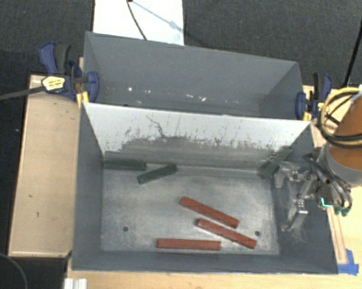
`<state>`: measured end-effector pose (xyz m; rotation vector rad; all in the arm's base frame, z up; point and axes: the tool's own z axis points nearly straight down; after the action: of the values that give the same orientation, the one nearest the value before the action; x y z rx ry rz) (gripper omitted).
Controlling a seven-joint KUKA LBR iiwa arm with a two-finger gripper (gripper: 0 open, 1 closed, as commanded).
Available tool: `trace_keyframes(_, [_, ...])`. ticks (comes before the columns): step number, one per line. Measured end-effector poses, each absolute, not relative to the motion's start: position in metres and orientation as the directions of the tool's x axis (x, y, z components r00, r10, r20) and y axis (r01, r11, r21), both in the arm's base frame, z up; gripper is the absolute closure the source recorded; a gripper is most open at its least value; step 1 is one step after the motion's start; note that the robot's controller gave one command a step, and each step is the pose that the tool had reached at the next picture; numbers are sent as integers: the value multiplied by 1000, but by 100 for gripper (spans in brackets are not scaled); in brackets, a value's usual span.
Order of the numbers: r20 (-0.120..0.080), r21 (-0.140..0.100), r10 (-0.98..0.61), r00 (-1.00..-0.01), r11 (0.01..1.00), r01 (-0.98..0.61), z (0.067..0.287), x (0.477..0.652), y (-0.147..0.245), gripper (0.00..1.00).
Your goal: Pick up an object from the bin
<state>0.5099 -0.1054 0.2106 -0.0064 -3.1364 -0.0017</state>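
Grey bin (188, 135); all places taken from gripper (293, 220). Arm (357, 143) in over right rim. Gripper low at bin's right end, close to right wall, above bare floor. Can't tell whether claw open or closed. Nearest pick candidate: dark bar in back right corner, right beside gripper; then red-brown bar (225, 233), left of gripper, apart from it. Further left: second red-brown bar (209, 212), then third red-brown bar (188, 244) near front edge. Far left, along back wall: tilted dark bar (157, 173), flat dark bar (124, 164). Open floor between both groups.
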Motion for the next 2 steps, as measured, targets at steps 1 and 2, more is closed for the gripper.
trace_keyframes(1, [5,3,-185,-983,983,-185,104,487,-62,0])
trace_keyframes(2, [-9,0,-218,-976,976,-218,70,485,-10,0])
